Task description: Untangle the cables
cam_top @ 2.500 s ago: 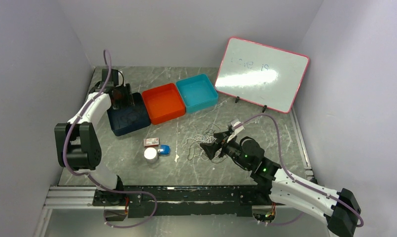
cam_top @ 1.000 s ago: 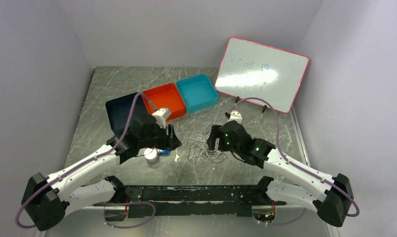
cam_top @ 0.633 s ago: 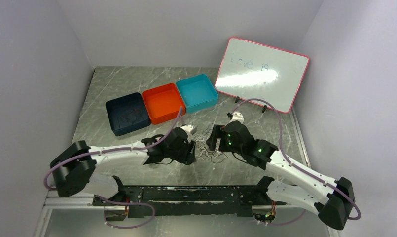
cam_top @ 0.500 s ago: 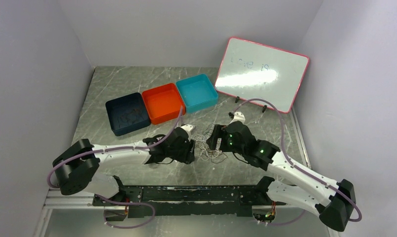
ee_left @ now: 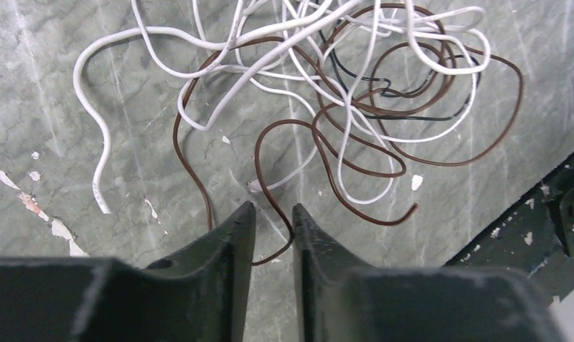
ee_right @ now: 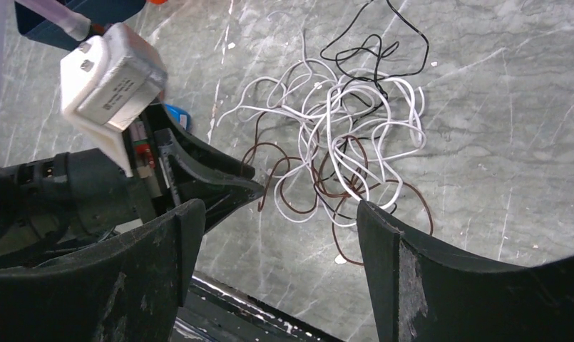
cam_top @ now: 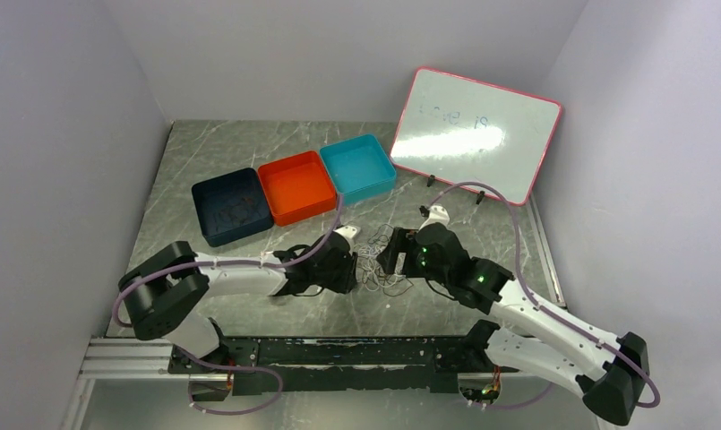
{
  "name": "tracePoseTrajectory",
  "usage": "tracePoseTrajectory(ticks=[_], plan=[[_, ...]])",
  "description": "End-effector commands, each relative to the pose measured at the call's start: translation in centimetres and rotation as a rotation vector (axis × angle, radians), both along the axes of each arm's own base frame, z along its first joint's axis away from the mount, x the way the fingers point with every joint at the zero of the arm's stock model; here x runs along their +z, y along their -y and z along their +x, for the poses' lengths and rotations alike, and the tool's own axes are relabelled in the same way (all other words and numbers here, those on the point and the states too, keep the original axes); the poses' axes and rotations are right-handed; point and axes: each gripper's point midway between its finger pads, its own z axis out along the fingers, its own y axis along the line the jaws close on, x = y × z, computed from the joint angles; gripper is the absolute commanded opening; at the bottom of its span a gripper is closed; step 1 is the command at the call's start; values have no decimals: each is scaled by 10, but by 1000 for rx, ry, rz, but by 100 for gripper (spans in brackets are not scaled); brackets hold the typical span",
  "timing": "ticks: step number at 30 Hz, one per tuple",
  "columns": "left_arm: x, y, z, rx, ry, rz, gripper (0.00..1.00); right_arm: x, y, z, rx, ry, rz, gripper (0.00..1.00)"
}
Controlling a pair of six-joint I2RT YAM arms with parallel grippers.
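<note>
The cables (cam_top: pixel 375 265) lie in a loose tangle of white, brown and black loops on the marble table, between my two grippers. In the left wrist view the tangle (ee_left: pixel 341 107) spreads ahead of my left gripper (ee_left: pixel 272 208). Its jaws stand a narrow gap apart on the table, and a bend of a brown cable (ee_left: pixel 258 153) runs between them. My right gripper (ee_right: pixel 277 206) hovers wide open above the right side of the tangle (ee_right: pixel 341 135), holding nothing. From above, the left gripper (cam_top: pixel 352 269) and right gripper (cam_top: pixel 389 260) face each other across the pile.
A navy bin (cam_top: pixel 233 206), an orange bin (cam_top: pixel 296 186) and a teal bin (cam_top: pixel 359 167) stand in a row at the back left. A whiteboard (cam_top: pixel 476 134) leans at the back right. The black rail (cam_top: pixel 339 351) runs along the near edge.
My left arm has swung from the navy bin down to the left side of the tangle, and its jaws have narrowed round a bend of the brown cable. The right gripper has stayed open over the pile.
</note>
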Motion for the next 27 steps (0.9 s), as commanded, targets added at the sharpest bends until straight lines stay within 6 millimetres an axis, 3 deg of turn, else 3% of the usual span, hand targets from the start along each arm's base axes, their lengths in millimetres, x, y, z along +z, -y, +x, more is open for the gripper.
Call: tracePoseTrajectory(ticks=[1, 7, 9, 22, 27], plan=[[13, 14, 17, 6, 68, -17, 27, 2, 5, -2, -7, 20, 18, 81], [30, 12, 25, 13, 112, 9, 9, 11, 1, 1, 35, 84, 25, 83], [41, 9, 28, 20, 136, 15, 7, 16, 1, 2, 41, 122, 50, 84], [163, -6, 33, -7, 334, -84, 7, 89, 2, 4, 185, 706, 189, 88], [203, -13, 34, -28, 423, -114, 7, 102, -8, -1, 291, 875, 167, 88]])
